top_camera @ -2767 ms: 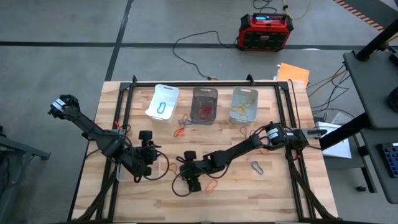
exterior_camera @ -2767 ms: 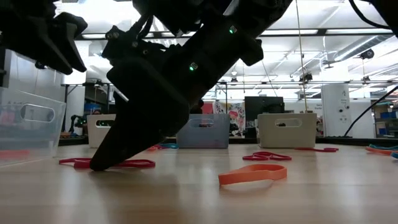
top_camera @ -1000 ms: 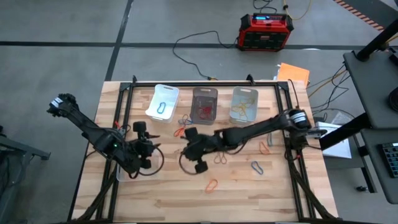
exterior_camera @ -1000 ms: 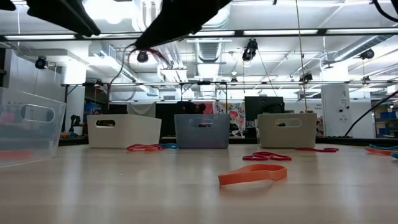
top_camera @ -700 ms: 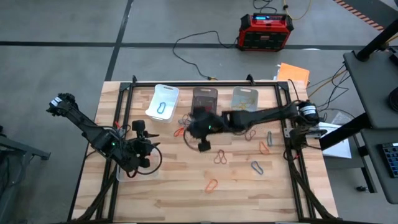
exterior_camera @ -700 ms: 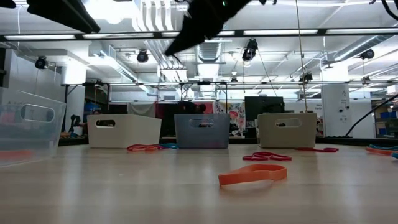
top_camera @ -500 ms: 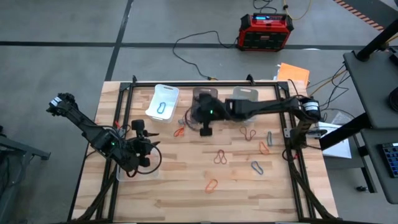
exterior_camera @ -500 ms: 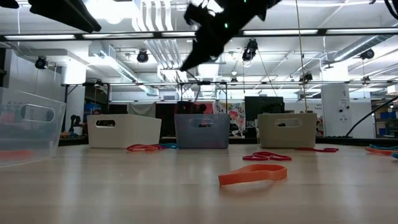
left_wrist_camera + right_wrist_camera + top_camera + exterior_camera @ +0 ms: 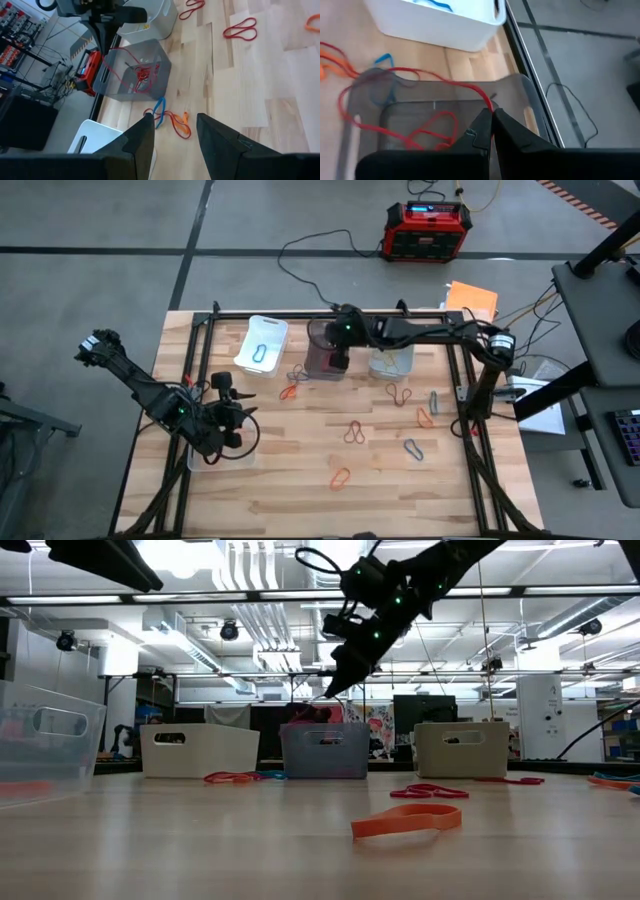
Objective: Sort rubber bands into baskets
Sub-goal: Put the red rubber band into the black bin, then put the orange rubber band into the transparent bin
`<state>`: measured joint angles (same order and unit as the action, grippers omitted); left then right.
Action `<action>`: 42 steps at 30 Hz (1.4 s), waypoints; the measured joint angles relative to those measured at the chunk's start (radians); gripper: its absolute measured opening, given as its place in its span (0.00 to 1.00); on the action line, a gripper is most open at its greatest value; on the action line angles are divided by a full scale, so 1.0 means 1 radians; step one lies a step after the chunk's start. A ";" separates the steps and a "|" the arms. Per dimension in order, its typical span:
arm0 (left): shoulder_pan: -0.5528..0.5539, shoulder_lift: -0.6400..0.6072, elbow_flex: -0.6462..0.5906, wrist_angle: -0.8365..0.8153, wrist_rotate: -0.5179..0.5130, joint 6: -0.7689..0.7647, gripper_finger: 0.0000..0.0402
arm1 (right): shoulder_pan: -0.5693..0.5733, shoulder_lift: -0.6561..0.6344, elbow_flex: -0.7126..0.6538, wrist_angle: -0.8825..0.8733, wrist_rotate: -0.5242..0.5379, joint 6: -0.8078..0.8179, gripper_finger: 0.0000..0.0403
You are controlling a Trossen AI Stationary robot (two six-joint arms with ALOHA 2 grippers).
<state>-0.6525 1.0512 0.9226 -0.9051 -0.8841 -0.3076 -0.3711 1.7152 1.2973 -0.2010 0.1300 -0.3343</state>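
Observation:
My right gripper (image 9: 338,364) hangs over the smoky dark basket (image 9: 328,350) at the table's far side, shut on a red rubber band (image 9: 395,75). The white basket (image 9: 262,345) stands left of the dark one and a pale grey basket (image 9: 392,348) right of it. Near the left front, my left gripper (image 9: 175,135) stands open above a clear basket (image 9: 215,456) and touches nothing. Loose rubber bands lie flat on the wood: a red one (image 9: 353,432), an orange one (image 9: 341,477) and a blue one (image 9: 297,375). My right gripper pinches the red rubber band at one spot on its loop (image 9: 489,106) between its two fingertips. The fingers slant down from the table's right side. The band hangs slack below them, and its lower part (image 9: 142,75) reaches into the smoky dark basket among other red bands.
More bands lie at the right: red (image 9: 400,394), orange (image 9: 424,418), blue (image 9: 413,448). An orange band (image 9: 405,821) lies close to the low camera. A black frame rail (image 9: 330,314) runs along the far edge behind the baskets. A red-and-black box (image 9: 426,230) sits on the floor.
My right gripper, still shut on the red band, has swung from the table's middle toward the far edge and somewhat right, and now stands over the smoky dark basket. The band has travelled with it, hanging clear of the table.

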 joint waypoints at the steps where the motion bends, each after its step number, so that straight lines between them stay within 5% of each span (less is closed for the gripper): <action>1: 0.000 0.000 0.000 0.000 0.000 -0.002 0.33 | -0.008 0.002 -0.005 0.004 0.000 0.005 0.02; 11: 0.000 0.004 0.000 0.003 -0.023 -0.020 0.33 | -0.048 0.038 -0.012 0.014 0.005 0.036 0.02; 19: 0.000 0.008 0.000 0.005 -0.023 -0.020 0.33 | -0.057 0.066 -0.012 0.026 0.204 0.048 0.02; 23: 0.000 0.008 0.000 0.006 -0.023 -0.020 0.33 | -0.059 0.067 -0.012 0.027 0.201 0.074 0.02; 28: 0.000 0.008 0.000 0.007 -0.023 -0.020 0.33 | -0.059 0.067 -0.012 0.026 0.069 0.113 0.04; 42: 0.000 0.008 0.000 0.008 -0.023 -0.051 0.33 | -0.051 0.054 -0.011 0.012 0.004 0.229 0.42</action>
<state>-0.6525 1.0592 0.9222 -0.8974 -0.9070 -0.3588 -0.4223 1.7694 1.2861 -0.1887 0.1339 -0.1052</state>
